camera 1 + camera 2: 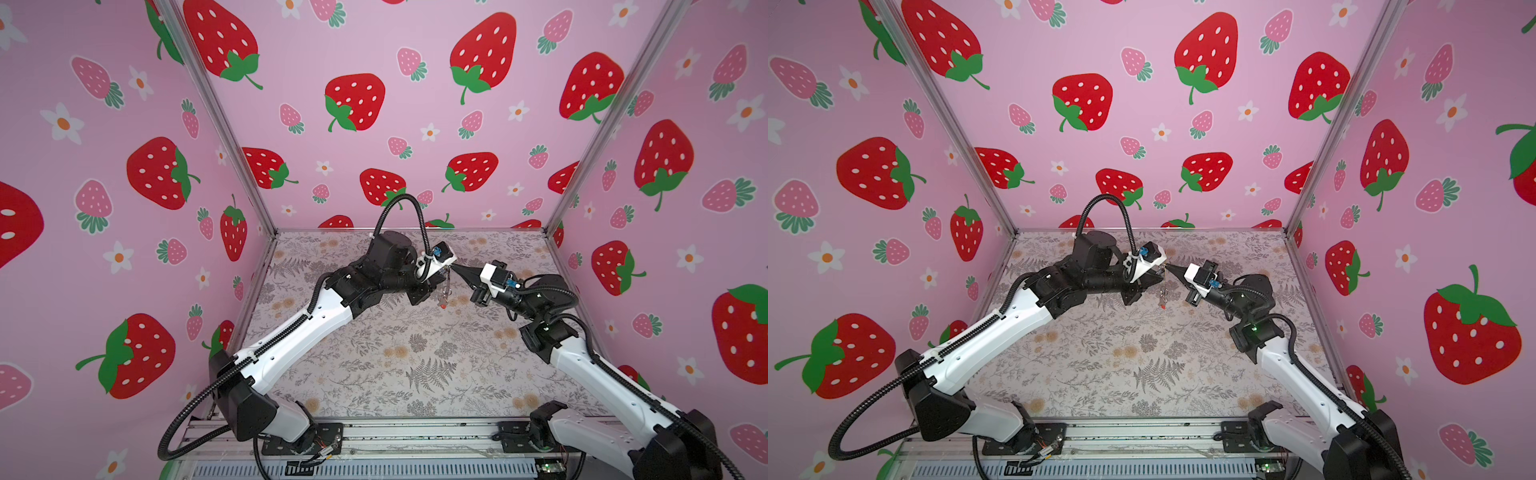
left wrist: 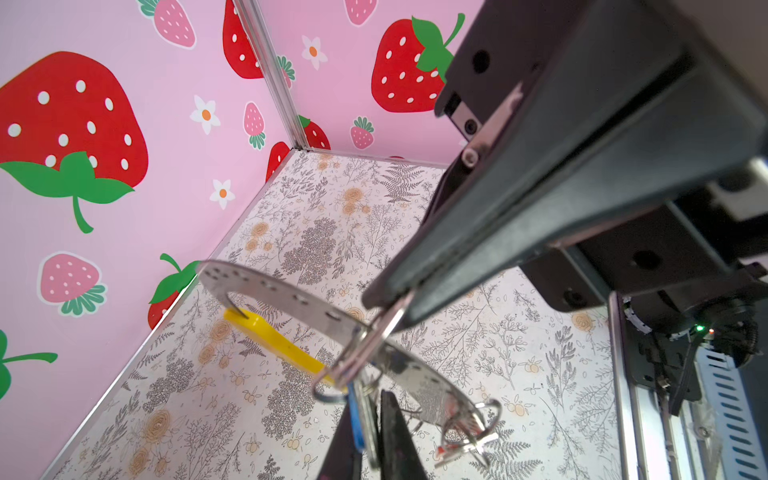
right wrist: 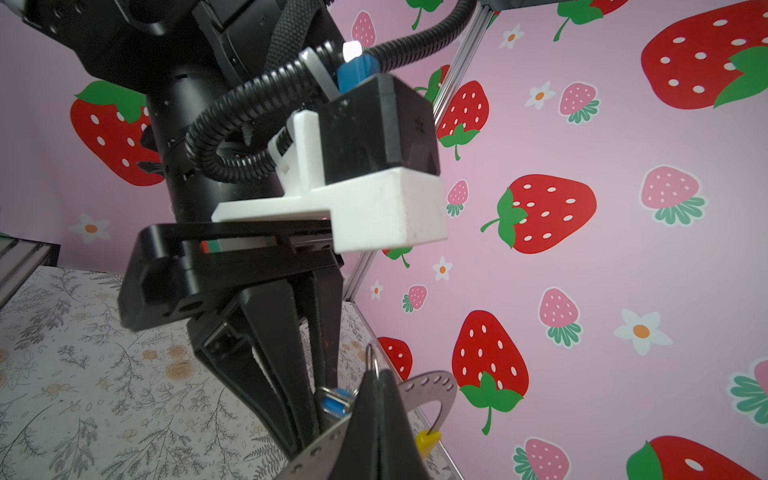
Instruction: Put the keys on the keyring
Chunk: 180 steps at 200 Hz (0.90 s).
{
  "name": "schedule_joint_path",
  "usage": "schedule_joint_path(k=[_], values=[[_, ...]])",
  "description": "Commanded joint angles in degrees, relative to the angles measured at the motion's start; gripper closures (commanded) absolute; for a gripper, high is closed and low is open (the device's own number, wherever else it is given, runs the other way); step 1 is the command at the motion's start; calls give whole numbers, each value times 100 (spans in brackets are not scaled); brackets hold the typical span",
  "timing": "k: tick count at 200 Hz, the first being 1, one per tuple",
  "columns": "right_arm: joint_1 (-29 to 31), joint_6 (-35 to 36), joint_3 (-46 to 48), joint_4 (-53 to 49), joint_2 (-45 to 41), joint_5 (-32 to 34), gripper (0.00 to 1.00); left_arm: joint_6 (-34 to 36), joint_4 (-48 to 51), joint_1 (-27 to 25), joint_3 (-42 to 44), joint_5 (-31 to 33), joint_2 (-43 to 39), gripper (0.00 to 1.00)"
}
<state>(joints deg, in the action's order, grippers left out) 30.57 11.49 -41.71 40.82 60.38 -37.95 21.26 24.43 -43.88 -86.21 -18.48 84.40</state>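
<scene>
Both tools meet in mid-air above the bench [image 1: 374,353], toward its 12 o'clock edge, as both top views show. The left tool [image 2: 388,305] extends in from 9 o'clock and the right tool [image 3: 376,378] from 3 o'clock, tip almost against tip. The right tool is pressed together on a thin wire loop that crosses the edge of the keyring [image 2: 266,286], a flat grey perforated band. Its yellow section [image 2: 272,338] lies on the far side from both tools. The left tool is nearly closed around the blue-tagged piece; whether the loop encloses the band cannot be told. The blue tag [image 2: 355,413] is just beside that loop, at the left tool's fingers. The red tag [image 1: 444,306] hangs at 6 o'clock below the meeting point, apart from the bench surface. The keyring touches neither bench nor wall. The rear wall [image 1: 415,124] stands near at 12 o'clock. The corner post [image 1: 582,166] at 2 o'clock and the side walls are well apart from both tools.
</scene>
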Motion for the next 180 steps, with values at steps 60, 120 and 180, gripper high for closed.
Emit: schedule_joint_path(k=[60, 120, 180], values=[[-24, -391, 95, 686, 0, 72, 100, 198, 192, -13, -465, -116, 138, 100], [-23, -647, 216, 1087, 70, -55, 100, 352, 269, -28, -511, -382, 191, 100], [-24, -678, 243, 1112, 112, -214, 100, 670, 447, -43, -566, -872, 221, 100]])
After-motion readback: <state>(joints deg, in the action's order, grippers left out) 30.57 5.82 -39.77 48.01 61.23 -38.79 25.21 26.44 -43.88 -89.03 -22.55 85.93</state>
